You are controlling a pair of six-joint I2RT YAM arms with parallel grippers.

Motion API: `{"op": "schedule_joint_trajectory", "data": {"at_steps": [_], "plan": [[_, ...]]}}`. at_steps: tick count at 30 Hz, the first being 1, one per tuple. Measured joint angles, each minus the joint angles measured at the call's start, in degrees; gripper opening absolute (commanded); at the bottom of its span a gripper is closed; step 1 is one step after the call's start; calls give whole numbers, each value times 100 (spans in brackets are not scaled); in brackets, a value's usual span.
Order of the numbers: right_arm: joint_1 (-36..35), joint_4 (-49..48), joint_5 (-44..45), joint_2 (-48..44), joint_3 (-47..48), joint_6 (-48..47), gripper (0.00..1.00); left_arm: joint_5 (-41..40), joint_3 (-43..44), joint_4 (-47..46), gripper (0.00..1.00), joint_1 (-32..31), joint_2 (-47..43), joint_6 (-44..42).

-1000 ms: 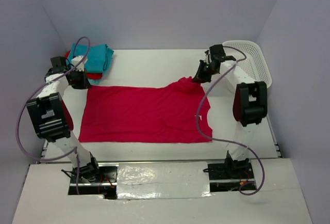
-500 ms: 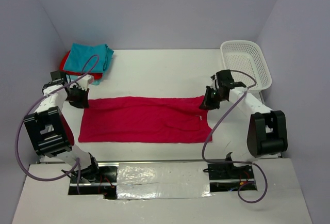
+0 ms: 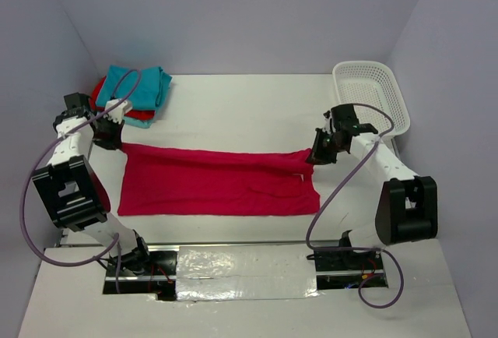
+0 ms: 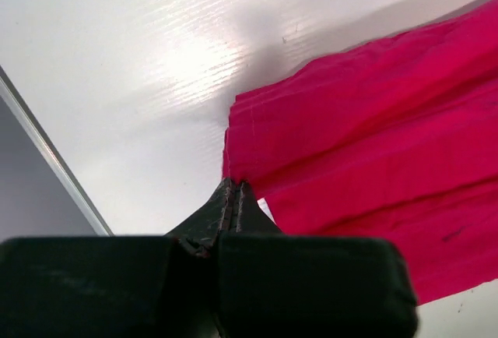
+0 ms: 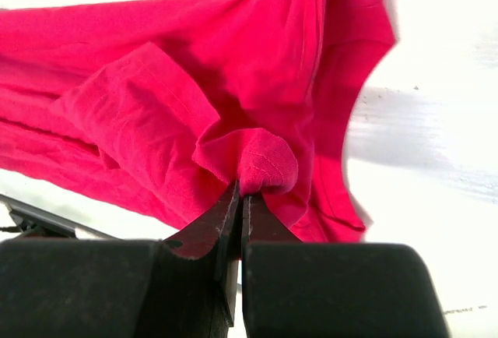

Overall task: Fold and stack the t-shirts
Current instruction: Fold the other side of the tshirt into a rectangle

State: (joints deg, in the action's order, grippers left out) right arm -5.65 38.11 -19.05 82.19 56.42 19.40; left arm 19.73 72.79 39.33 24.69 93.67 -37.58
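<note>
A crimson red t-shirt (image 3: 210, 181) lies across the middle of the table as a long, narrow band, its far edge lifted at both ends. My left gripper (image 3: 115, 140) is shut on the shirt's far left corner; the left wrist view shows its fingertips (image 4: 233, 186) pinched on the hem of the t-shirt (image 4: 373, 135). My right gripper (image 3: 314, 156) is shut on a bunched fold at the far right end, near the neck opening. The right wrist view shows this gripper (image 5: 243, 191) gripping a knob of the red cloth (image 5: 233, 81).
A folded pile sits at the back left, a teal t-shirt (image 3: 140, 87) on top of a red one (image 3: 99, 90). A white mesh basket (image 3: 372, 93) stands at the back right. The table's left edge (image 4: 47, 151) runs close to my left gripper.
Both grippers pulled the shirt's far edge toward the near side, narrowing the spread shirt to a band. Since then they have moved slightly apart, drawing the edge taut.
</note>
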Motion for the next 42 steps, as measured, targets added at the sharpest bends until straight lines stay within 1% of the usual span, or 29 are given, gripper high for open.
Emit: {"op": "schedule_joint_trajectory", "data": {"at_steps": [4,10,13,15,16,17,18,19,20,21,22,25,27,28,30,31,32,33,34,35,36,37,39,40,42], "plan": [[39,0,-39,-129,-114,2,0,-44,-142,-72,0,31,-9,-92],[37,-46,-308,-212,-756,57,0,-177,-761,-46,0,39,-11,-238],[-4,-83,-417,-208,-933,85,0,-234,-911,-37,0,42,-11,-295],[-55,-160,-487,-166,-1032,114,0,-330,-979,-39,18,42,-4,-295],[-81,-212,-531,-107,-1088,136,0,-387,-994,-37,36,42,0,-299],[-114,-234,-551,-66,-1119,138,3,-448,-1008,-48,43,42,7,-317],[-142,-269,-573,13,-1167,155,7,-507,-1010,-42,53,42,13,-302],[-164,-282,-584,96,-1200,168,15,-577,-1010,-52,60,42,20,-284],[-168,-289,-588,175,-1220,179,22,-612,-1003,-50,88,44,22,-291],[-173,-295,-586,254,-1233,179,30,-643,-970,-17,90,52,22,-308],[-173,-297,-581,313,-1248,192,47,-643,-914,31,99,55,22,-308],[-173,-282,-538,367,-1263,203,62,-614,-490,236,99,63,24,-295],[-173,-282,-516,365,-1261,195,64,-549,-94,330,99,63,24,-286],[-173,-271,-494,352,-1259,199,65,-490,175,393,97,57,28,-267],[-144,-219,-398,258,-1244,201,62,-326,782,520,82,-31,31,-164],[-127,-181,-334,162,-1237,205,61,-295,1143,610,54,-173,35,-90],[-94,-155,-264,33,-1233,223,60,-273,1432,638,38,-356,35,11],[-44,-149,-214,-111,-1233,267,59,-310,1770,660,24,-728,35,131],[13,-160,-164,-269,-1233,299,59,-293,2039,595,5,-1224,35,304],[72,-179,-131,-400,-1233,337,58,-236,2238,520,4,-1749,63,470],[125,-216,-138,-481,-1233,376,59,-109,2435,463,7,-2411,138,603],[168,-271,-155,-505,-1235,407,59,13,2586,396,18,-3003,251,719],[234,-424,-225,-433,-1283,483,59,352,2889,299,30,-4183,717,992],[256,-511,-271,-382,-1344,518,59,516,3001,278,40,-4625,977,1167],[284,-629,-332,-319,-1499,560,59,903,3213,256,44,-5357,1626,1593]]}}
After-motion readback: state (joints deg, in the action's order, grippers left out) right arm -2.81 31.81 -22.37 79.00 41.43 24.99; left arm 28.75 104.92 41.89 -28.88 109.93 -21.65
